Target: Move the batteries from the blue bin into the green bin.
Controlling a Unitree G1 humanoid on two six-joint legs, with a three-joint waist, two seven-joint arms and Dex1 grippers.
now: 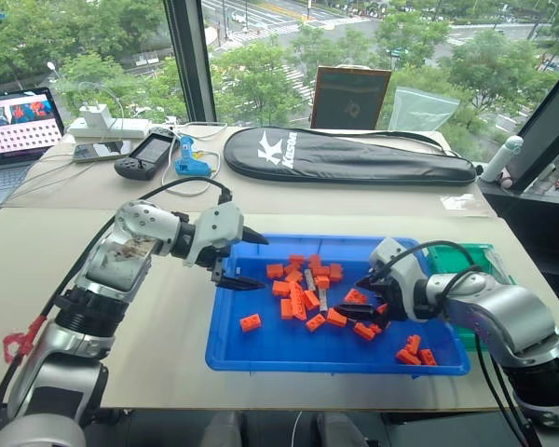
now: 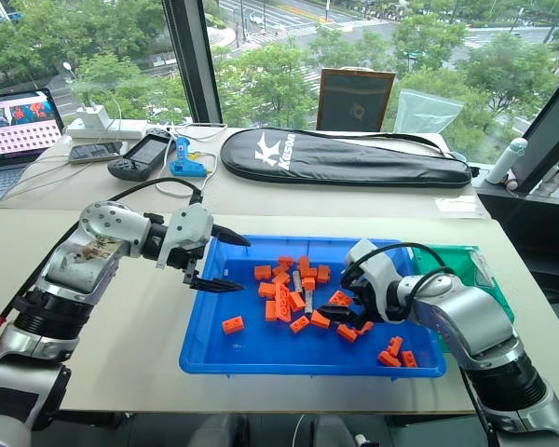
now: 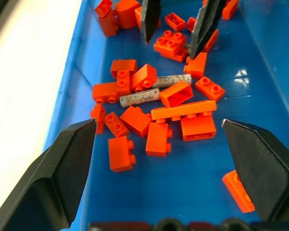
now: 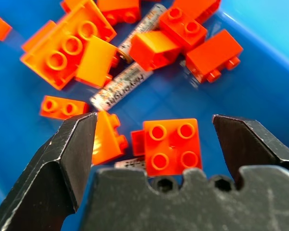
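Blue bin (image 1: 261,354) lies on the beige table (image 1: 168,317) near its front edge, with the green bin (image 1: 484,256) touching its right-hand rim. Orange toy bricks (image 1: 298,303) are scattered over the bin floor, thickest at its middle and thinning toward the front right corner; one single brick (image 1: 251,322) sits apart toward the left rim.

The batteries (image 3: 139,97) lie among the central bricks: three slim grey-silver cylinders with printed wrappers, two of them roughly parallel, partly covered by bricks. In the right wrist view, two (image 4: 120,91) lie side-on just beyond the fingertips, and part of a third cylinder (image 4: 130,163) shows under a square four-stud brick (image 4: 171,147).

Left gripper (image 1: 238,259) hangs over the bin's left end, its fingers spread apart and empty, pointing across toward the brick pile.

Right gripper (image 1: 363,300) is low over the right part of the pile, its fingers released and wide apart, gripping nothing; the four-stud brick lies between them.

At the table's far edge lie a black racket case (image 1: 349,156), a laptop (image 1: 19,126), a handheld controller (image 1: 144,154) and a blue tool (image 1: 191,160).
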